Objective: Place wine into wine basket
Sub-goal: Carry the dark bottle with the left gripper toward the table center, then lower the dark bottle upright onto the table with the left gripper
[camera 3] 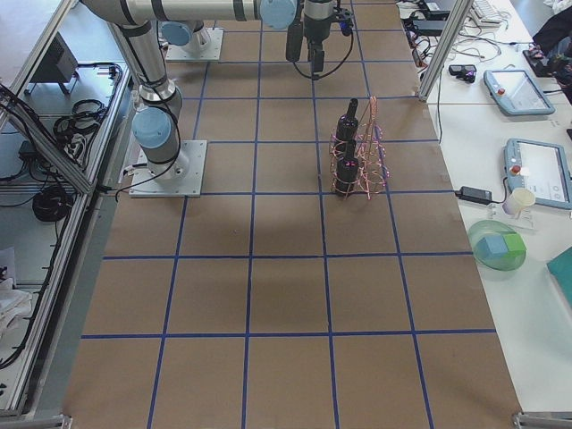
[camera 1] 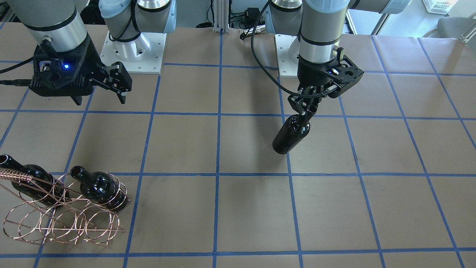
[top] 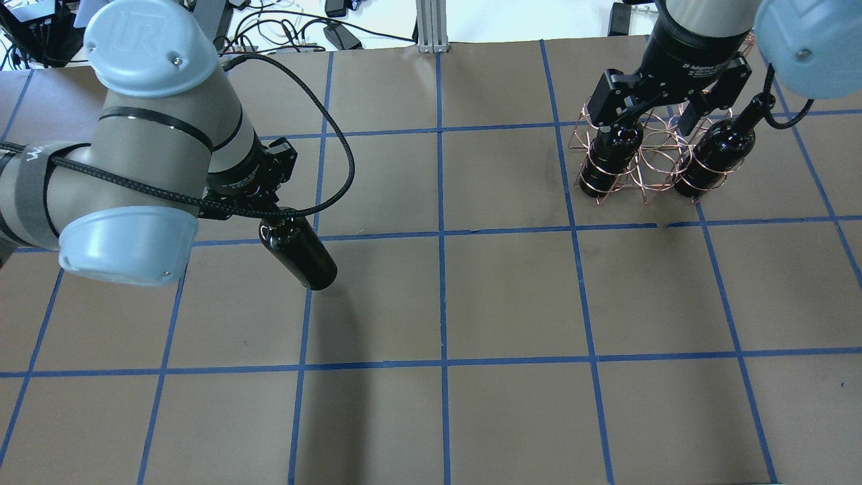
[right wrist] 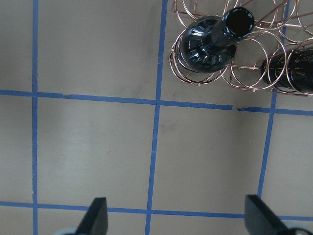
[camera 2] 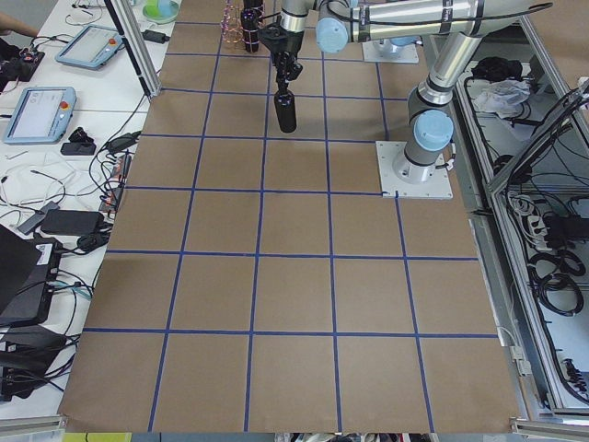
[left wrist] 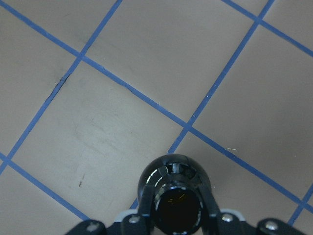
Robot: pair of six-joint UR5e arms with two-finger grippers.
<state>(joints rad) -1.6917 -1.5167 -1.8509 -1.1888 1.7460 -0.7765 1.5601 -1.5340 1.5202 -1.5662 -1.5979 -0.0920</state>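
Note:
My left gripper [camera 1: 305, 110] is shut on the neck of a glossy black wine bottle [camera 1: 288, 136], which hangs tilted above the table, left of centre in the overhead view [top: 300, 250]. The left wrist view looks down the bottle's mouth [left wrist: 175, 201] between the fingers. The copper wire wine basket [camera 1: 63, 219] stands at the far right of the table [top: 648, 165] with two like bottles [top: 608, 158] [top: 719, 151] in its outer hoops. My right gripper [top: 648, 120] is open and empty, above bare table beside the basket; its fingers [right wrist: 98, 215] show wide apart in the right wrist view.
The table is brown paper with a grid of blue tape lines [top: 441, 236]. The arm bases [camera 1: 134, 52] stand at the robot's side. Tablets and cables lie on a side bench [camera 2: 55, 110] off the table.

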